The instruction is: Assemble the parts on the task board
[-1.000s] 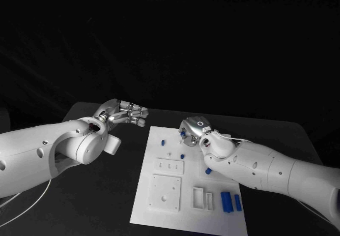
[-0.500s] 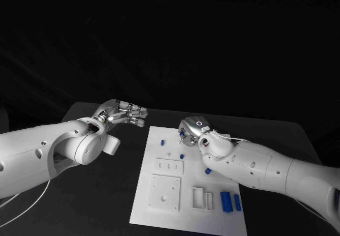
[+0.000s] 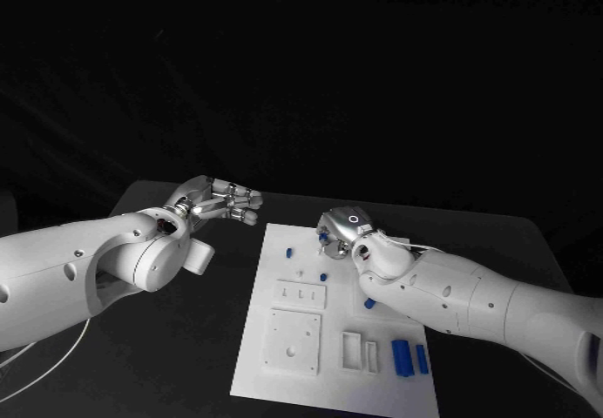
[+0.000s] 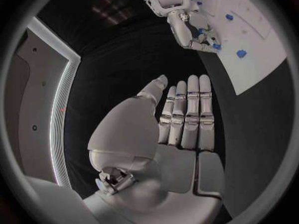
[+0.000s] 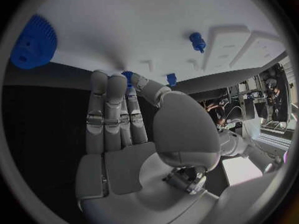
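The right hand (image 3: 337, 233) pinches a small blue part (image 5: 127, 75) at the task board's (image 3: 292, 370) far edge; a loose pinch could drop it. The left hand (image 3: 221, 202) hovers wide, holding nothing.

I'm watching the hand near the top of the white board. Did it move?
No. The right hand stays at the far end of the task board, beside the same blue part.

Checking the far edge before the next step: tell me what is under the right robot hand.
The right robot hand is over the task board's far edge. A small blue part shows at its fingertips; whether it is held is unclear. The board beneath the palm is covered.
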### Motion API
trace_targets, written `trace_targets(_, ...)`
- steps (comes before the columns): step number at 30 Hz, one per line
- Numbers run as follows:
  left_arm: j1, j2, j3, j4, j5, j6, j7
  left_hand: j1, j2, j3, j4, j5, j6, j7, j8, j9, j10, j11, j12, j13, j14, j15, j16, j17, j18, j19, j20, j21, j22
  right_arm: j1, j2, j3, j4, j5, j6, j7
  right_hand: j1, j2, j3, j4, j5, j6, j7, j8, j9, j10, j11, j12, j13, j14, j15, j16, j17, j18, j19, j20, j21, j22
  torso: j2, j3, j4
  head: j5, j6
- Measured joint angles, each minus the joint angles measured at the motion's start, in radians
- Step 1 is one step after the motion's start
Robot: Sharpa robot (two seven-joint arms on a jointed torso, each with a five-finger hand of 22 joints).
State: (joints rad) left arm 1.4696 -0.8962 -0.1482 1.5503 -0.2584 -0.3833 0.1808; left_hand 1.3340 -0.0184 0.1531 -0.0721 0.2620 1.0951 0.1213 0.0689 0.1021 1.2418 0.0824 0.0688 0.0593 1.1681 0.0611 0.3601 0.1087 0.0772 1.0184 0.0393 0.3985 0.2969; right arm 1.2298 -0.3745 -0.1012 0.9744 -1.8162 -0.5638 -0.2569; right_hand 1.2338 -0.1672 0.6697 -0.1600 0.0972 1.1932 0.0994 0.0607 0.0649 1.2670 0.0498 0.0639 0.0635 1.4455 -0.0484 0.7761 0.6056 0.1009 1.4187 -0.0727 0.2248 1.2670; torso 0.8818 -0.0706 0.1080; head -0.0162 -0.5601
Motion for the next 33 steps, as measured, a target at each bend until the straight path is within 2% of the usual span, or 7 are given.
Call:
trace_targets(7,0.0,-0.001,0.0,0.0,0.0,0.0,0.0,0.0,0.0,0.0,0.0,0.0,0.0,0.0,0.0,0.0,0.0,0.0,0.0,0.0,0.0,0.0,0.0,0.0,0.0,0.0,0.0,0.0,0.0,0.0,0.001,0.0,-0.004,0.019,-0.003,0.007,-0.003,-0.053,-0.014,0.023,0.002,-0.091,0.025,0.0,-0.002,-0.117,0.036,-0.003,-0.005,0.0,0.027,-0.018,-0.015,0.031,0.006,0.028,-0.027,-0.027,0.0,0.0,-0.0008,0.001,0.0)
trace_targets(9,0.0,-0.001,0.0,0.0,0.0,0.0,0.0,0.0,0.0,0.0,0.0,0.0,0.0,0.0,0.0,0.0,0.0,0.0,0.0,0.0,0.0,0.0,0.0,0.0,0.0,0.0,0.0,0.0,0.0,0.0,0.001,0.0,-0.004,0.026,-0.007,0.01,0.01,-0.066,-0.045,0.025,0.037,-0.11,0.029,0.0,-0.002,-0.15,0.044,-0.003,-0.005,-0.005,0.032,-0.028,-0.025,0.038,0.006,0.036,-0.042,-0.04,0.0,0.0,-0.0008,0.001,0.0)
trace_targets(18,0.0,-0.004,0.0,0.0,0.0,0.0,-0.001,0.0,0.0,0.0,0.0,0.0,0.0,0.0,0.0,0.0,0.0,0.0,0.0,0.0,0.0,0.0,0.0,0.0,0.0,0.0,0.0,0.0,0.0,0.0,-0.031,0.001,0.04,0.057,-0.037,0.02,0.014,-0.07,-0.093,0.051,0.069,-0.112,0.031,0.0,-0.002,-0.164,0.048,-0.003,-0.004,0.0,0.038,-0.032,-0.046,0.04,0.016,0.051,-0.071,-0.07,0.0,0.0007,-0.0019,0.001,0.001)
trace_targets(20,0.0,-0.006,0.0,0.0,0.0,0.0,-0.001,0.0,0.0,0.0,0.0,0.0,0.0,0.0,0.0,0.0,0.0,0.0,0.0,0.0,0.0,0.0,0.0,0.0,0.0,0.0,0.0,0.0,0.0,0.0,-0.049,0.005,0.063,0.063,-0.043,0.021,0.014,-0.07,-0.084,0.06,0.069,-0.111,0.03,0.0,-0.002,-0.148,0.041,-0.003,-0.004,0.0,0.038,-0.032,-0.046,0.04,0.02,0.048,-0.071,-0.07,0.0,0.0007,-0.0034,0.0,0.002)
trace_targets(27,0.0,-0.017,0.0,0.0,0.0,0.0,-0.001,0.0,0.0,0.0,0.0,0.0,0.0,0.0,0.0,0.0,0.0,0.0,0.0,0.0,0.0,0.0,0.0,0.0,0.0,0.0,0.0,0.0,0.0,0.013,-0.167,0.053,0.201,0.091,-0.05,0.019,0.003,-0.08,-0.047,0.072,0.05,-0.085,0.016,0.0,-0.001,-0.023,0.012,-0.003,-0.004,0.004,0.027,-0.001,-0.026,0.04,0.028,0.035,-0.066,-0.048,-0.003,0.005,-0.0142,0.002,0.01)
trace_targets(32,0.0,-0.021,0.0,-0.003,0.0,0.0,-0.001,0.0,0.0,0.003,-0.003,0.0,0.0,0.0,0.0,0.0,0.0,0.0,0.0,0.0,0.0,0.0,0.0,-0.001,0.0,0.0,0.0,0.0,0.001,0.031,-0.253,0.073,0.265,0.111,-0.028,0.013,0.012,-0.083,-0.134,0.072,0.035,-0.083,0.006,0.0,-0.001,0.151,-0.049,0.056,0.047,-0.006,-0.015,0.015,0.003,-0.018,0.023,-0.011,-0.066,-0.037,-0.006,0.0096,-0.0252,0.0,0.014)
trace_targets(33,0.0,-0.021,0.0,-0.003,0.0,0.0,-0.001,0.0,0.0,0.003,-0.003,0.0,0.0,0.0,0.0,0.0,0.0,0.0,0.0,0.0,0.0,0.0,0.0,-0.001,0.0,0.0,0.0,0.0,0.001,0.033,-0.264,0.075,0.27,0.115,-0.022,0.012,0.018,-0.076,-0.153,0.074,0.036,-0.081,0.004,0.0,-0.001,0.152,-0.05,0.077,0.077,-0.008,-0.02,0.02,0.014,-0.03,0.023,-0.019,-0.066,-0.033,-0.007,0.0107,-0.0273,-0.001,0.016)
